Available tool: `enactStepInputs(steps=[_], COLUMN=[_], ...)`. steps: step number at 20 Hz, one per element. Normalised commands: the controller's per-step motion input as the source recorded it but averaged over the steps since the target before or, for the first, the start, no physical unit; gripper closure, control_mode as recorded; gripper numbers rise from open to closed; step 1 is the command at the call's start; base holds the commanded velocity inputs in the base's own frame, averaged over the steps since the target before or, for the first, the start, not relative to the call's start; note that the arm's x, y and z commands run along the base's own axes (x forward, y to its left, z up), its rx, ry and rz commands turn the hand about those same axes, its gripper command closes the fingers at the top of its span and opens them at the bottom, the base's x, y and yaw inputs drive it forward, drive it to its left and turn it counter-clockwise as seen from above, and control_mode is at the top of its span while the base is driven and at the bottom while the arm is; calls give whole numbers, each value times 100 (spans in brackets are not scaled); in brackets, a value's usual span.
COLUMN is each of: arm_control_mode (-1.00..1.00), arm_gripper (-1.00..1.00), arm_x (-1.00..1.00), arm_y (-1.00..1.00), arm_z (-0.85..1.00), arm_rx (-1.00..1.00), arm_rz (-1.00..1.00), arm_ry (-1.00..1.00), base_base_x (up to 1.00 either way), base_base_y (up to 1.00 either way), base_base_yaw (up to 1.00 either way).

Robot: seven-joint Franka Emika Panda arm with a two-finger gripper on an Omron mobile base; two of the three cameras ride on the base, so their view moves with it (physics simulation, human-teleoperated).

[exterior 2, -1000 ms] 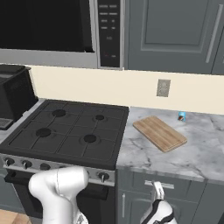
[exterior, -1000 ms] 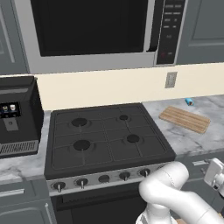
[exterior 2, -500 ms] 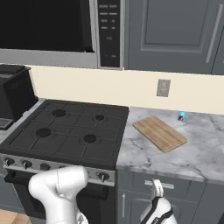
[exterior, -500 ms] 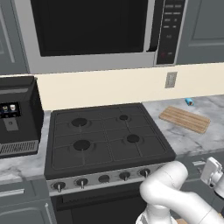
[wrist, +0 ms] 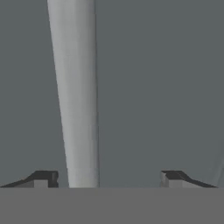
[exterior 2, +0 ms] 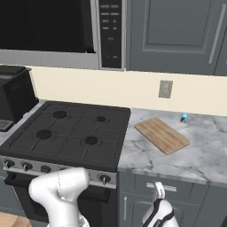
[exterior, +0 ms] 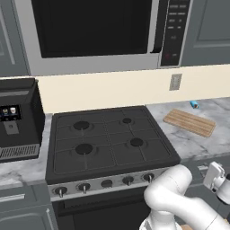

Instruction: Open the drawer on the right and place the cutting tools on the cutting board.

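Gripper [wrist: 107, 178] low at drawer [exterior 2: 184, 191] front, fingers spread wide either side of silver bar handle [wrist: 75, 92], not touching it. Drawer shut below counter [exterior 2: 204, 159] edge, right of stove [exterior 2: 66, 135]. Arm bent low, wrist partly cut off. Cutting board [exterior 2: 162, 135] lies on counter farther back, small blue object [exterior 2: 184, 118] beyond near wall. Cutting tools hidden.
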Motion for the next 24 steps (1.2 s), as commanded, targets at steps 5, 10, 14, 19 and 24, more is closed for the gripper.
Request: enactStepInputs(steps=[5,10,14,19,24], arm_control_mode=[-100,-100,-100,-100,-100], arm_gripper=[100,100,100,100,100], arm_x=[9,0,0,-2,-62], arm_y=[0,0,0,0,0], arm_z=[-6,0,0,0,0], arm_rx=[0,0,0,0,0], arm_rz=[0,0,0,0,0], arm_ry=[-1,0,0,0,-6], base_base_x=[0,0,0,0,0], base_base_y=[0,0,0,0,0], base_base_yaw=[0,0,0,0,0])
